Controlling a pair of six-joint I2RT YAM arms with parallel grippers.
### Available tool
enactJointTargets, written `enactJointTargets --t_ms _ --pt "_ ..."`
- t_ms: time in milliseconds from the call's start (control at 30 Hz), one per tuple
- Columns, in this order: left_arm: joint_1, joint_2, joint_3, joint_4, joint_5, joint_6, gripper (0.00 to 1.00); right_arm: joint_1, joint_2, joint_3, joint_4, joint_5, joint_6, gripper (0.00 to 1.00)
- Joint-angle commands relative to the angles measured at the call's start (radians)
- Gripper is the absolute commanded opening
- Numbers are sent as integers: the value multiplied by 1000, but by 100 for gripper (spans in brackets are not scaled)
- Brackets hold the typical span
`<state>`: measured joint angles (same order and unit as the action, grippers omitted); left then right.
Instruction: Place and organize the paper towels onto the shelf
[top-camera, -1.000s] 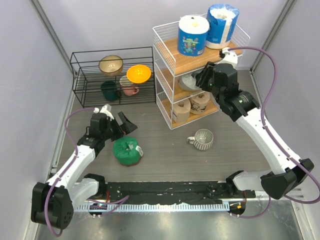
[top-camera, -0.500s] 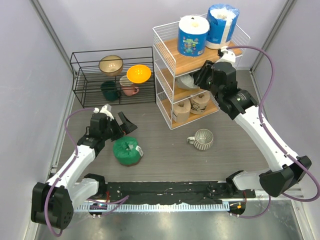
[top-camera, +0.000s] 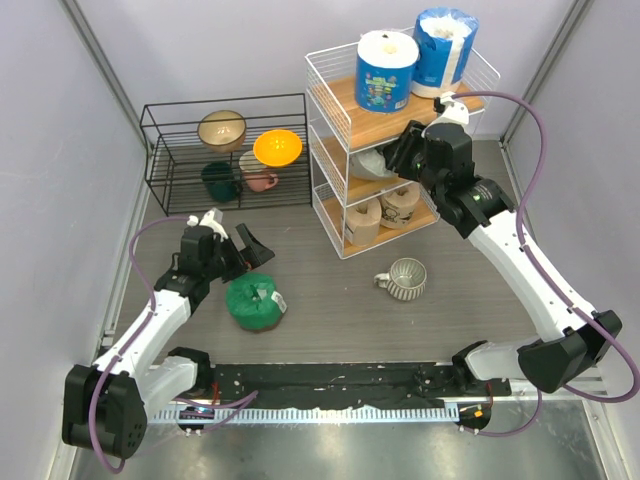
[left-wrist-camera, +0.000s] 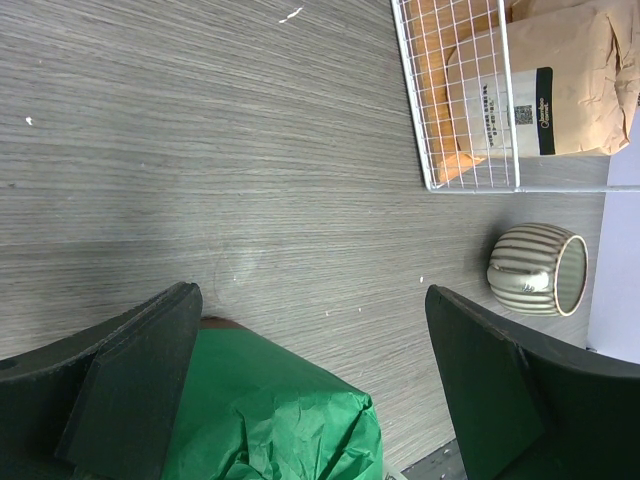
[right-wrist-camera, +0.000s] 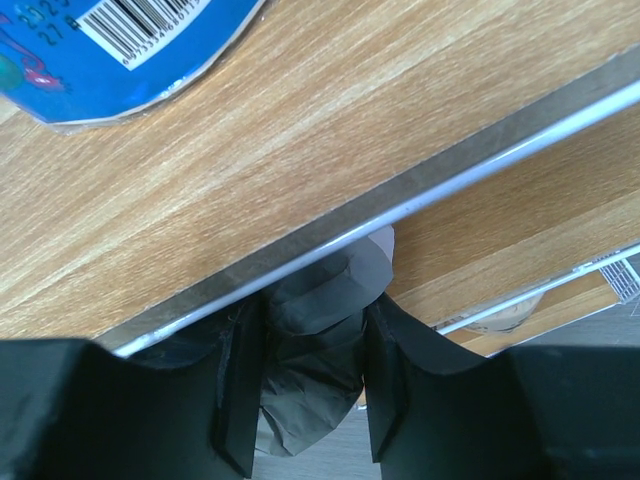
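The white wire shelf (top-camera: 330, 75) stands at the back right with three wooden tiers. Two blue-wrapped rolls (top-camera: 386, 68) stand on its top tier, two tan rolls (top-camera: 363, 220) on the bottom tier. My right gripper (top-camera: 392, 157) is shut on the grey roll (right-wrist-camera: 320, 335) and holds it at the middle tier, under the top board's edge (right-wrist-camera: 330, 240). The green roll (top-camera: 253, 301) lies on the table; it also shows in the left wrist view (left-wrist-camera: 270, 410). My left gripper (top-camera: 250, 252) is open just behind it, its fingers (left-wrist-camera: 130, 380) on either side.
A ribbed grey-white mug (top-camera: 405, 279) stands upright on the table in front of the shelf, also in the left wrist view (left-wrist-camera: 538, 270). A low black wire rack (top-camera: 160, 150) with bowls and mugs stands at the back left.
My right gripper has moved a little left with the grey roll, further into the shelf's middle tier. The left arm and green roll have not moved.
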<state>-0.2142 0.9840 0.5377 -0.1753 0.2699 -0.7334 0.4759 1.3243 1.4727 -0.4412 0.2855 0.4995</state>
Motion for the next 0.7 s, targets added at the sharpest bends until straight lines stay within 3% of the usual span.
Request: enactJointTargets --t_ms 0,133,333,667 --pt "-4 -19 7 28 0 -3 100 -3 -20 26 85 -19 11 47" --pt "-2 -13 7 28 3 -3 100 -5 -28 29 87 -13 5 57" --pt "-2 -11 5 30 5 -1 100 -6 -45 35 87 0 1 66" --pt "-2 -10 5 31 5 -3 100 -8 -71 32 105 18 -1 71"
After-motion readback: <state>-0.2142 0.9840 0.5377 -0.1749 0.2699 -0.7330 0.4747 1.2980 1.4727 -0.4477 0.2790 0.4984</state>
